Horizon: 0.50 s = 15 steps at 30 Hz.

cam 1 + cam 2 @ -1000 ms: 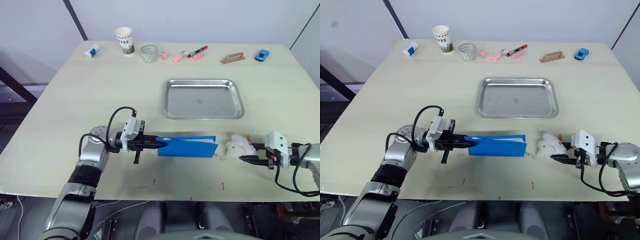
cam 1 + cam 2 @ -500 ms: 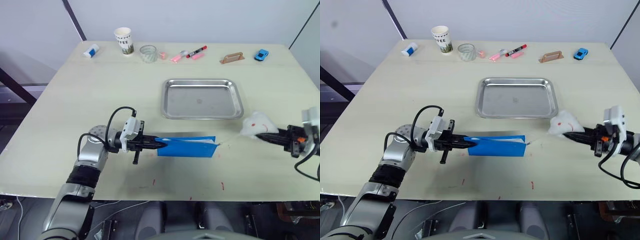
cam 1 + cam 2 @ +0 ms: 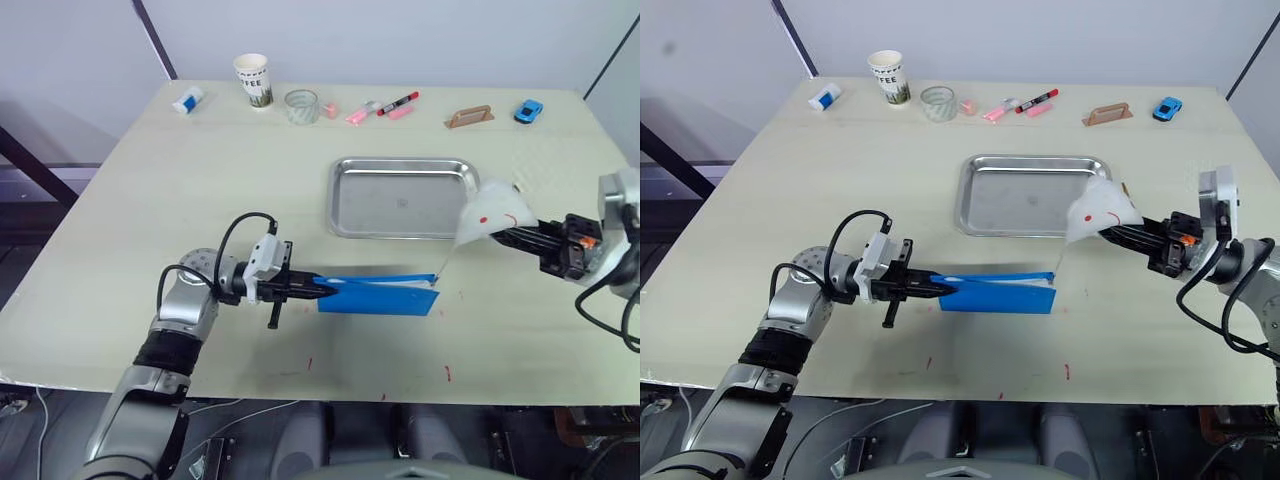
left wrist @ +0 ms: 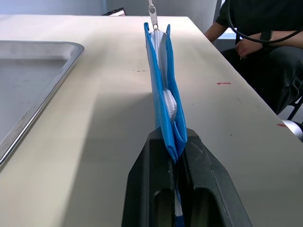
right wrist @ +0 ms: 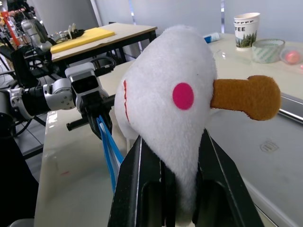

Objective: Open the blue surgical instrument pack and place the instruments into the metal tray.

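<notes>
The blue surgical instrument pack (image 3: pixel 378 294) lies closed near the table's front edge, its left end pinched in my left gripper (image 3: pixel 318 290), which is shut on it. The left wrist view looks along the pack (image 4: pixel 161 71) on edge, with pale lining inside and a zip pull (image 4: pixel 152 8) at its far end. The instruments are hidden. My right gripper (image 3: pixel 505 232) is shut on a white plush toy (image 3: pixel 490 210), held in the air over the metal tray's (image 3: pixel 380 205) right front corner. A thin cord (image 3: pixel 447 262) runs from the toy to the pack's right end.
Along the table's far edge stand a paper cup (image 3: pixel 252 80), a roll of clear tape, pink and red markers (image 3: pixel 385 105), a wooden block (image 3: pixel 467 117), a blue toy car (image 3: pixel 527 110) and a small bottle (image 3: pixel 186 101). A seated person (image 4: pixel 260 42) is beyond the table's edge.
My right gripper has lifted the plush toy off the table and carried it up and back toward the tray's right front corner, stretching the cord. The left gripper and pack have stayed put.
</notes>
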Available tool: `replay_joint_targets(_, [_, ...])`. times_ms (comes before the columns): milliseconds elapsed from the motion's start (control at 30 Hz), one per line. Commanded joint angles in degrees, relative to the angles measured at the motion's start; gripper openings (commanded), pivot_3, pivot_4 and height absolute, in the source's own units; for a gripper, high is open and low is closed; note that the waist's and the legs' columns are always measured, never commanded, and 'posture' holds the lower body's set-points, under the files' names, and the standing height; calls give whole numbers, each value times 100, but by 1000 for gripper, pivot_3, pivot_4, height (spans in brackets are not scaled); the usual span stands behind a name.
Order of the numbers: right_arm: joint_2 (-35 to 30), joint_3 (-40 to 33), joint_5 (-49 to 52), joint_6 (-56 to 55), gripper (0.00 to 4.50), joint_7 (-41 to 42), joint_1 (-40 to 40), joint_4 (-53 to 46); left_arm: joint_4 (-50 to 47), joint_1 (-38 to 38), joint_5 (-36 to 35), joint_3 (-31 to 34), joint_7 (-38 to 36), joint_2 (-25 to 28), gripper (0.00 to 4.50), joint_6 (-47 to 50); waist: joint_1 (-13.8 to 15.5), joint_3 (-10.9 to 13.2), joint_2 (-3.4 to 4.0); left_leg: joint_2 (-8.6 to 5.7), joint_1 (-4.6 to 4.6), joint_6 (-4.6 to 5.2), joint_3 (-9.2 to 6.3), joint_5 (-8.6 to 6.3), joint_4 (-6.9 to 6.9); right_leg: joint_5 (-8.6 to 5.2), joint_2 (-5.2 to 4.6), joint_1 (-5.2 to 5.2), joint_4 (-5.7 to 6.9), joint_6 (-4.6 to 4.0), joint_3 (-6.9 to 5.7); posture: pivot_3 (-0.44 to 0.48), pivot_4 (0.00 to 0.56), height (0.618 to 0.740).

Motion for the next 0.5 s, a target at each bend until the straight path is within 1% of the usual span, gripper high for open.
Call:
replay_joint_targets(33, [137, 162, 175, 74, 15, -204, -359, -409, 44, 67, 303, -178, -22, -4, 0, -23, -7, 0, 1, 0, 1, 0, 0, 0, 0, 0, 0, 0, 1, 0, 0, 0, 150, 740])
replay_joint_targets(167, [413, 351, 279, 211, 15, -432, -685, -441, 82, 23, 327, -178, -6, -38, 0, -42, 36, 0, 0, 0, -5, 0, -6, 0, 0, 0, 0, 0, -3, 0, -6, 0, 150, 740])
replay_joint_targets(300, [464, 827, -199, 135, 15, -361, -895, -485, 83, 24, 343, -175, -15, -41, 0, -52, 21, 0, 1, -4, -6, 0, -8, 0, 0, 0, 1, 0, -2, 0, -1, 0, 150, 740])
replay_joint_targets(500, [819, 1476, -908, -113, 15, -558, -1306, -472, 131, -12, 356, -178, -26, -60, 0, -63, 13, 0, 1, -4, -6, 0, -10, 0, 0, 0, 1, -1, -1, 0, -3, 0, 150, 740])
